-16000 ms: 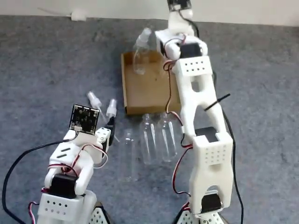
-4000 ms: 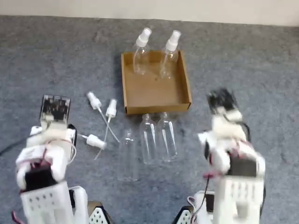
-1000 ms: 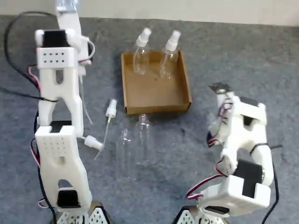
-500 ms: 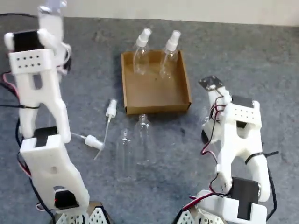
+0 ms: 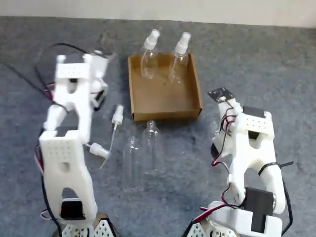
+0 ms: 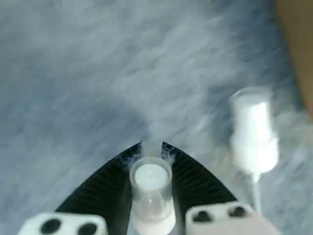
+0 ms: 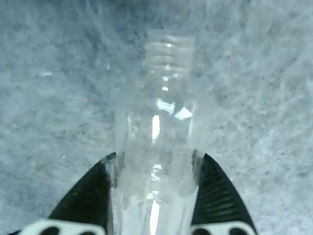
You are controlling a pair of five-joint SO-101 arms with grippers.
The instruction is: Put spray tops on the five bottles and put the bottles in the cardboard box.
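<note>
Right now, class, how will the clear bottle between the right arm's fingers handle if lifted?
The bottle looks empty and thin-walled, so probably light and easily dented by squeezing. Its smooth, glossy, round side may slip or twist between the fingers. Put down lying, it could roll.

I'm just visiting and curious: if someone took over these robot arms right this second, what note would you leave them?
Left gripper: shut on a spray top, beside the cardboard box.
Right gripper: shut on an uncapped bottle.
Done: two capped bottles are in the box.
Left: two bare bottles and two loose spray tops lie in front of the box. Three bottles need tops, then boxing.
</note>
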